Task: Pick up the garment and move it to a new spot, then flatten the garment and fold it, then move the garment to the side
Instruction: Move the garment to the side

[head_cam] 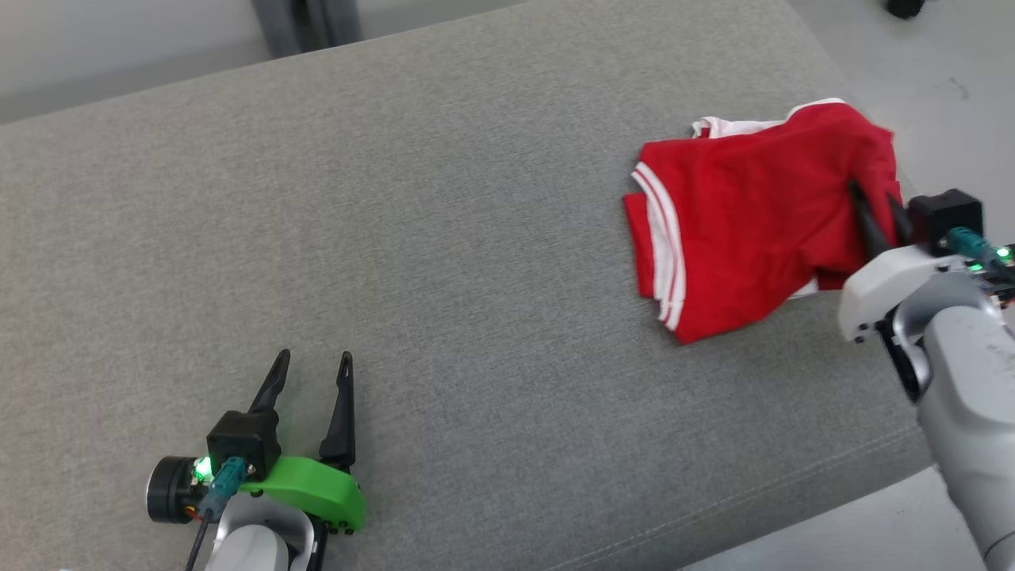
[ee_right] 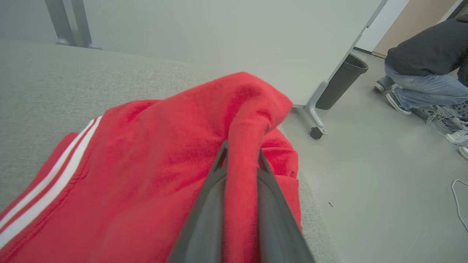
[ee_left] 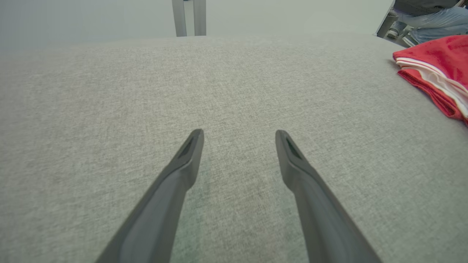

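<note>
The right gripper's (ee_right: 241,153) two dark, tapered fingers were pinched narrowly on a raised fold of the one red garment (head_cam: 745,230). It was a soft, fleecy knit with two white stripes along a hem, and it lay bunched at the right edge of the grey woven cushion (head_cam: 444,238). Over the cushion's near left part, the left gripper (head_cam: 313,361) held its two fingers wide and empty, well apart from the garment. Beyond the cushion's right edge, one person (ee_right: 427,73) crouched near one dark round bin (ee_right: 340,84).
</note>
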You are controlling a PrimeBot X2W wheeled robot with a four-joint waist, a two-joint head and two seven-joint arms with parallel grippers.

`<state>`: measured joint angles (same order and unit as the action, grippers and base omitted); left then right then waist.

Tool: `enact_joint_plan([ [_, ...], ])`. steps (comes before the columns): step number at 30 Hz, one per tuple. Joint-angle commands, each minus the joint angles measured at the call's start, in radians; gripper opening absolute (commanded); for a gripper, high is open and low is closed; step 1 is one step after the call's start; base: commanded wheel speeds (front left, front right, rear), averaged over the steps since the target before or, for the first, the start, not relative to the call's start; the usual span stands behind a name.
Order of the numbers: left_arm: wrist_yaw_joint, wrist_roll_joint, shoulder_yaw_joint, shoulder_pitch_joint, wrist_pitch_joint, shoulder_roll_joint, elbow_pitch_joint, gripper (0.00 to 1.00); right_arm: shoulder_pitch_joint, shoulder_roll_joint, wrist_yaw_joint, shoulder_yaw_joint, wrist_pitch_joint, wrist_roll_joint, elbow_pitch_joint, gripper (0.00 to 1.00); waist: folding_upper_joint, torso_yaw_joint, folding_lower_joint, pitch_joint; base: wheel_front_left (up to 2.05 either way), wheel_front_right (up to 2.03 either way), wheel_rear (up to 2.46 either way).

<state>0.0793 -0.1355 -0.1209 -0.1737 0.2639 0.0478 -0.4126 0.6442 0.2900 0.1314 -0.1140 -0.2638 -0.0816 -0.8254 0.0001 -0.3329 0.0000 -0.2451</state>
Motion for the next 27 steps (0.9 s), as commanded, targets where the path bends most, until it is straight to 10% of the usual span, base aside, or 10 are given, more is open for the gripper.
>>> enact_joint_plan([
  [1, 0.004, 0.003, 0.005, -0.009, -0.001, 0.006, -0.002, 1.0, 0.031, 0.02, -0.002, 0.023, -0.001, 0.02, -0.018, 0.0, -0.0001, 0.05, 0.0, -0.02, 0.0, 0.0, 0.0],
  [3, 0.004, 0.007, 0.009, -0.012, -0.001, 0.006, -0.004, 1.0, 0.061, 0.057, -0.002, 0.072, -0.001, 0.056, -0.046, 0.07, -0.0001, 0.07, 0.0, -0.03, 0.0, 0.0, 0.0],
  [5, 0.004, 0.013, 0.016, -0.019, -0.001, 0.006, -0.005, 1.0, 0.078, 0.071, -0.002, 0.125, -0.001, 0.091, -0.062, 1.0, -0.0001, 0.083, 0.0, -0.04, 0.0, 0.0, 0.0],
  [10, 0.009, 0.025, 0.026, -0.031, -0.001, 0.006, -0.003, 1.0, 0.083, 0.056, -0.002, 0.366, -0.001, 0.223, -0.019, 1.0, -0.0001, 0.107, 0.0, -0.055, 0.0, 0.0, 0.0],
  [15, -0.003, 0.015, 0.034, -0.033, -0.001, 0.006, 0.013, 1.0, 0.036, -0.094, -0.002, 0.469, -0.001, 0.262, 0.135, 1.0, -0.0001, 0.132, 0.0, -0.046, 0.0, 0.0, 0.0],
  [27, -0.027, 0.002, 0.023, -0.031, -0.001, 0.005, 0.033, 1.0, -0.182, -0.233, -0.002, 0.23, -0.001, 0.052, 0.328, 1.0, -0.0001, 0.262, 0.0, 0.016, 0.0, 0.0, 0.0],
])
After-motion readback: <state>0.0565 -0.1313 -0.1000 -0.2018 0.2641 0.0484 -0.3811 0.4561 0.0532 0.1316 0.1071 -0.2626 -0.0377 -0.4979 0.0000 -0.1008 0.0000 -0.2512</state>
